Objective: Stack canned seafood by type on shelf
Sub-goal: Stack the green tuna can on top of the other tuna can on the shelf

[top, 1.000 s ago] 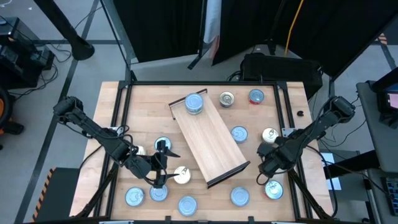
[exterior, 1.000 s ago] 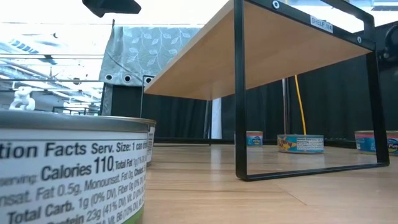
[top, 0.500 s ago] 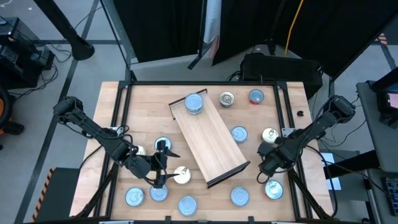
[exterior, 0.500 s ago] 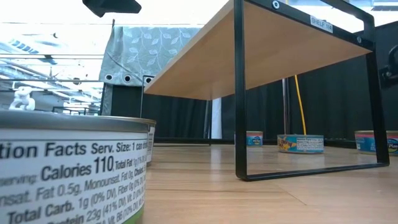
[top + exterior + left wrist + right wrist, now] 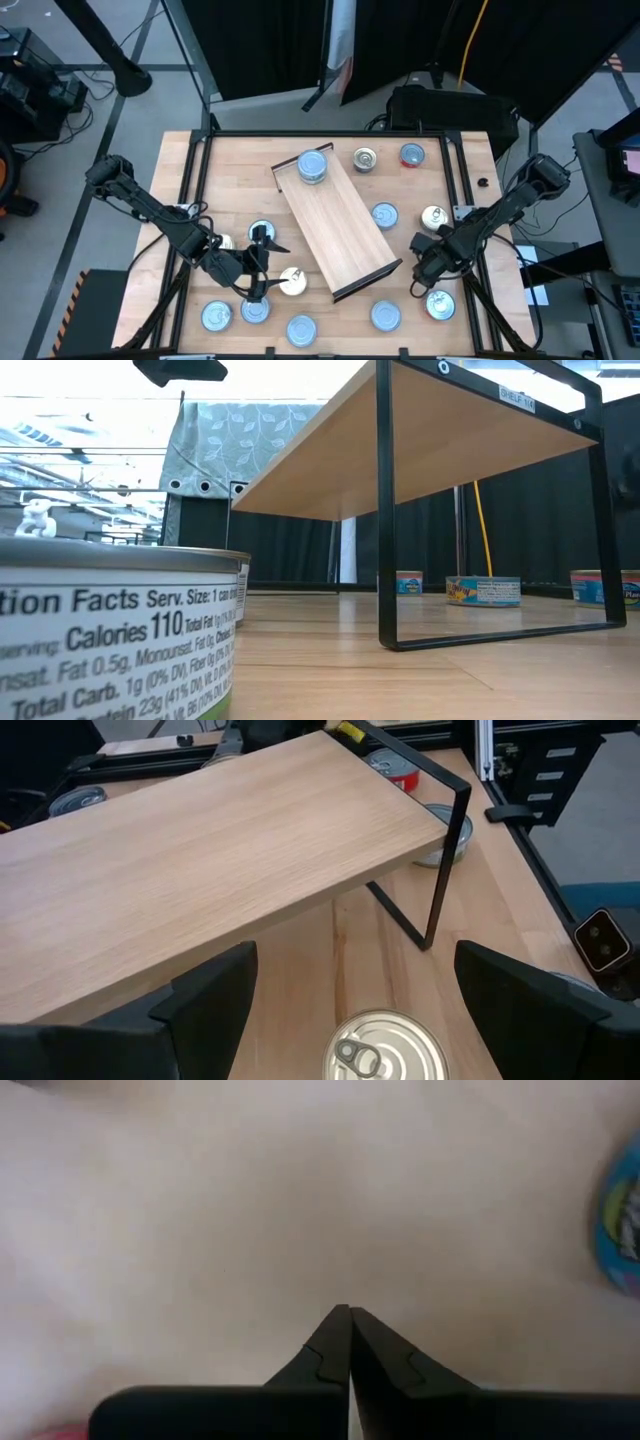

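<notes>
Light wood makes up the shelf (image 5: 337, 225), which lies slanted across the middle of the high view with a stack of two blue-topped tins (image 5: 313, 167) standing on its upper-left end. Other tins are scattered around it on the table (image 5: 230, 175). At lower left, the left gripper (image 5: 268, 280) has its fingers (image 5: 210, 995) spread wide well above a cream pull-tab tin (image 5: 293, 282), without touching it. At lower right, the right gripper (image 5: 420, 282) has its fingers (image 5: 333, 1342) pressed together, empty, hovering close over bare tabletop beside a blue tin (image 5: 441, 304).
</notes>
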